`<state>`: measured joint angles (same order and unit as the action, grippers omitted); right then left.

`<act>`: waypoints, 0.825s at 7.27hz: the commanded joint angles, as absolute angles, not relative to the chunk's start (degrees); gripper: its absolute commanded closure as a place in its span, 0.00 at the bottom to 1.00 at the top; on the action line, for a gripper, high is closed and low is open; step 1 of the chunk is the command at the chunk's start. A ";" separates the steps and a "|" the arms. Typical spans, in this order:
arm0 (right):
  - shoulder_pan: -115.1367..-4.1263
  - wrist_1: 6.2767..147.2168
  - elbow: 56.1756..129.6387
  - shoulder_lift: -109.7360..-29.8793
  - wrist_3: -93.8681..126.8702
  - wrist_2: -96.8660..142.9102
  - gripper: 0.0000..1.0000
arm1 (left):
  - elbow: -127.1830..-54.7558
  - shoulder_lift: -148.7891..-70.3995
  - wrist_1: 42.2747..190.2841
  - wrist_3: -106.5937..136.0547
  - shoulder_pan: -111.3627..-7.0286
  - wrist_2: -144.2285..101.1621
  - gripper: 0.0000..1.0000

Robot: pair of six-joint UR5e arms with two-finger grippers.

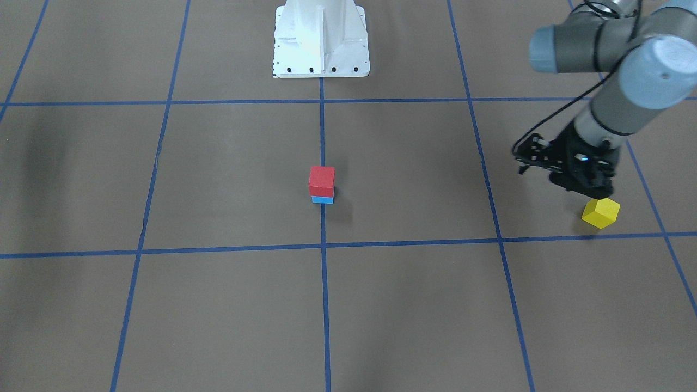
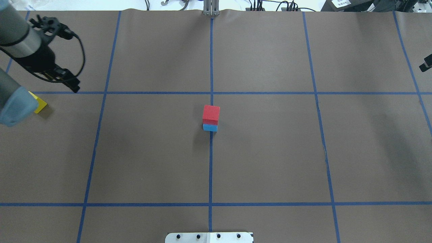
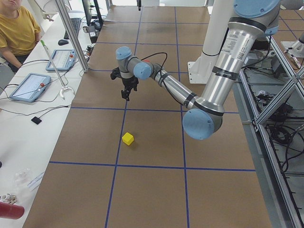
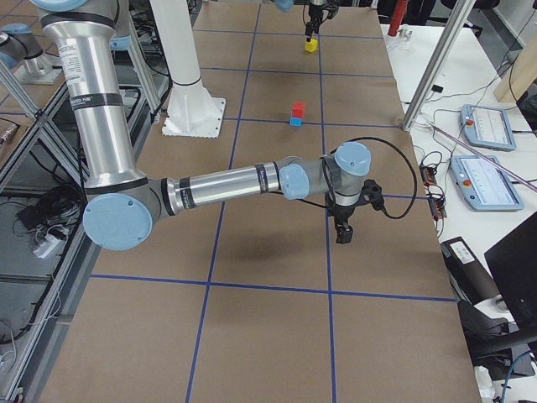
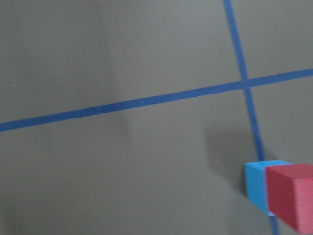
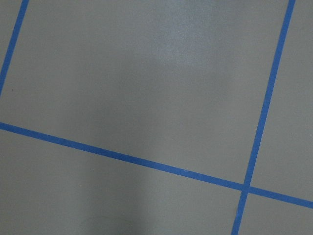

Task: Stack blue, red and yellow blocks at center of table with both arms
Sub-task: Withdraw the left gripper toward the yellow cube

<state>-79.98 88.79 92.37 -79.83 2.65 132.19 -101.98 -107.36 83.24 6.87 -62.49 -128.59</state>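
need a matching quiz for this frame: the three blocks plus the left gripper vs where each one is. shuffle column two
Column 1
1. red cube block
2. blue cube block
3. yellow cube block
4. left gripper

Column 2
A. lowest in the centre stack
B. raised over the brown paper-covered table, touching no block
C. alone on the robot's left side of the table
D. resting on top of another block

Pairs: 1-D, 2-A, 3-C, 4-B

The red block (image 1: 322, 180) sits on the blue block (image 1: 322, 200) at mid-bench (image 1: 218, 179), while the yellow block (image 1: 600, 213) lies apart, near the left tool (image 1: 595, 191).
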 commanded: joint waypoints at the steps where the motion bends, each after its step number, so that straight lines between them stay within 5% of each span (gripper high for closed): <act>1: -79.89 88.77 92.37 -79.89 2.64 132.19 0.00 | -94.00 -101.62 86.72 -12.77 -71.26 -133.31 0.01; 6: -79.89 88.77 92.37 -79.72 2.81 132.19 0.00 | -76.22 -100.28 122.03 10.49 -65.42 -132.98 0.01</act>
